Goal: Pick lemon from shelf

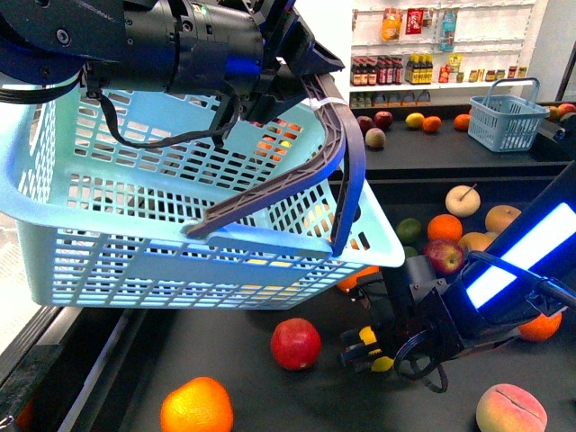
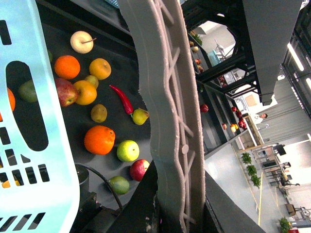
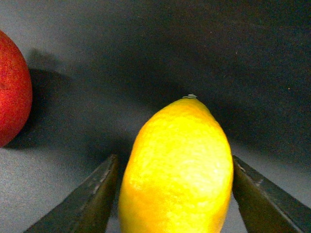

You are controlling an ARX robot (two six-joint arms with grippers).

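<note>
the right gripper (image 1: 369, 349) reaches low over the near tray of the shelf (image 1: 180, 346), its two dark fingers (image 3: 92, 199) set close on either side of the lemon (image 3: 177, 170), which lies lengthwise between them with its tip pointing away from the wrist. one finger looks to be touching the peel and a thin dark line shows at the other, so whether they are squeezing or only bracketing the fruit cannot be told; the lemon appears to rest on the black tray, not yet lifted. a red apple (image 1: 295, 343) sits just to the left of the fingers, apart from them, with an orange (image 1: 196, 405) nearer and further left and a peach (image 1: 510, 409) near on the right, so the low approach likely serves to slip past these neighbours. overhead on the left, the left gripper (image 1: 301, 76) is clenched on the grey handle (image 1: 346, 153) of a pale blue basket (image 1: 135, 225), holding it tilted in the air above the tray, probably kept ready to receive the lemon. more fruit lies on the far trays.
</note>
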